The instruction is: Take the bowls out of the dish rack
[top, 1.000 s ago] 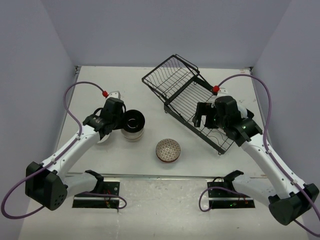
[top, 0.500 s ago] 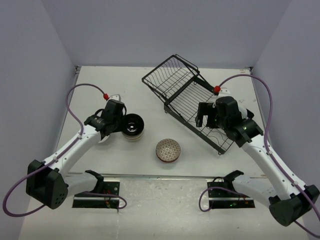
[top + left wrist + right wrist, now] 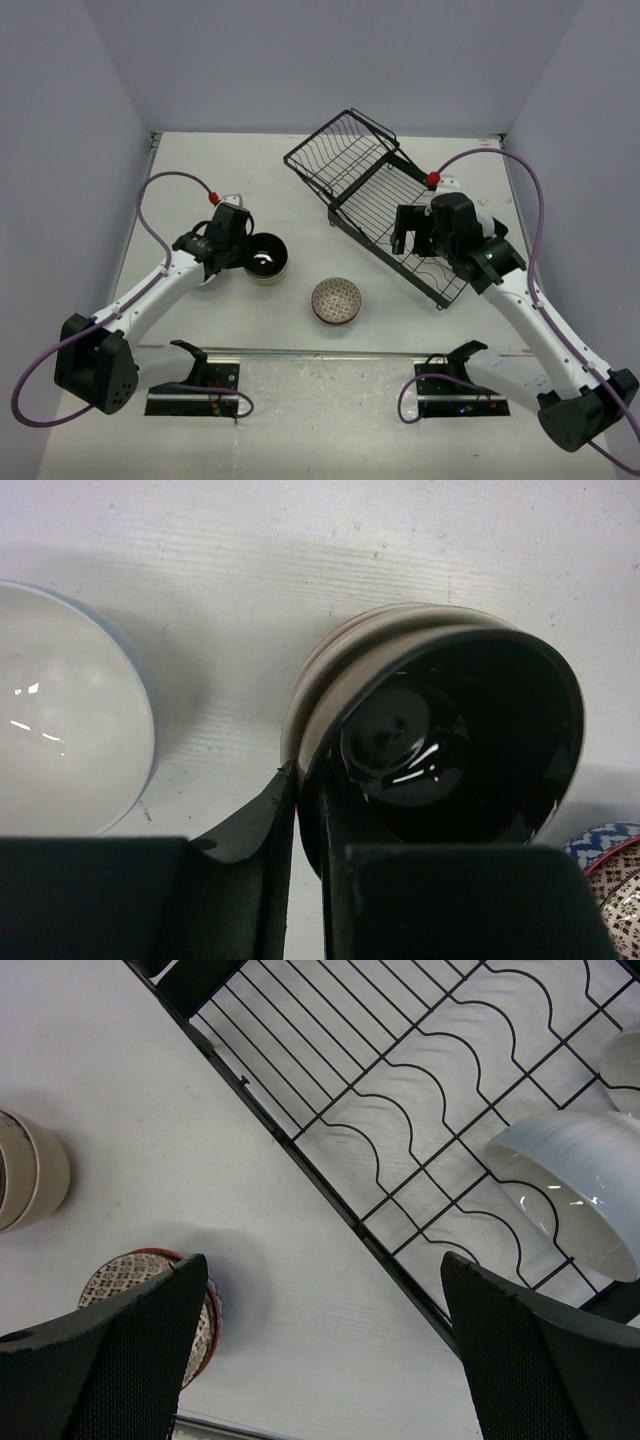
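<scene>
Four bowls stand on the counter (image 3: 300, 200), clear of the dish rack (image 3: 372, 196): a plain white bowl (image 3: 70, 740), a tan bowl (image 3: 440, 730) with a glossy black inside stacked in another tan one just beside it, and a patterned bowl (image 3: 336, 300) with a red rim a little nearer the arm bases. The step in hand looks like the set-down of the upper tan bowl. The left gripper (image 3: 300, 790) pinches its rim, one finger outside the ribbed wall and one inside, while the bowl sits nested in the other tan one. What that arm needs next is to let the rim go and lift straight up, so it neither drags the bowl nor knocks the white one alongside. The right gripper (image 3: 408, 232) hangs over the long tray of the rack with its jaws spread wide and nothing between them. Below it, in the right wrist view, a pale glazed bowl (image 3: 570, 1190) lies tipped on its side on the wavy wires near the rack's edge — probably the next one to take. A slanted rim like that calls for a finger on either side of the wall before the gripper closes. A second pale curve at that view's right edge is too cropped to name.
</scene>
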Robot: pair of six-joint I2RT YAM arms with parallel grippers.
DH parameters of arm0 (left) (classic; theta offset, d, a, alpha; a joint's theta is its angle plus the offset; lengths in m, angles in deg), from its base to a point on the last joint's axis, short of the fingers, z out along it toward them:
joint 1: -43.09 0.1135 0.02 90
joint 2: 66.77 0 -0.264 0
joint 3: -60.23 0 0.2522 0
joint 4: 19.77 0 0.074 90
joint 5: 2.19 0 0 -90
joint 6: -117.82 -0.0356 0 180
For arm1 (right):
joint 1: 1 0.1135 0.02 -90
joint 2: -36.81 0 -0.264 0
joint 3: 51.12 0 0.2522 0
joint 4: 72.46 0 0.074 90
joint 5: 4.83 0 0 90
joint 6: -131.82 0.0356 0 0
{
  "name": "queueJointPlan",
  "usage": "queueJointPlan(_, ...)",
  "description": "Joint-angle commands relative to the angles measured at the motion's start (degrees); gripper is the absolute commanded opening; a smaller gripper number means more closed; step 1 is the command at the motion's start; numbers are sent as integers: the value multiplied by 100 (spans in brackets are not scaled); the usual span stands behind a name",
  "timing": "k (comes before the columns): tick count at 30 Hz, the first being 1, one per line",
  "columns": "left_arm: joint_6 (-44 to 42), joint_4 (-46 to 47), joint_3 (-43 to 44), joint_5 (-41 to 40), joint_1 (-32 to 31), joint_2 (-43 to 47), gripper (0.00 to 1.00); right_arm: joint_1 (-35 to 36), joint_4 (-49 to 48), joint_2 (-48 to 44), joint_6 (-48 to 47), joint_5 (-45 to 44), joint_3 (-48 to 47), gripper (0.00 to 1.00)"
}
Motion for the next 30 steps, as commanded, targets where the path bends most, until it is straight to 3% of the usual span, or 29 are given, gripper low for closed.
queueJointPlan(1,-98,290,9,222,49,-2,19,22,38,42,-104,-83,-26,99)
queueJointPlan(9,-142,176,53,258,49,129,50,22,38,34,-113,-13,-26,99)
queueJointPlan(16,-194,-114,220,108,49,384,56,13,29,51,-157,-13,-34,99)
queueJointPlan(19,-221,-290,316,143,49,611,74,22,46,112,-227,-74,-69,99)
queueJointPlan(21,-264,-387,431,152,41,796,99,22,81,165,-280,-188,-105,99)
queueJointPlan(26,-423,-728,887,214,41,1482,100,22,90,288,-280,-749,-87,99)
queueJointPlan(30,-695,-940,1134,144,41,2062,100,22,-216,280,-726,-2383,272,99)
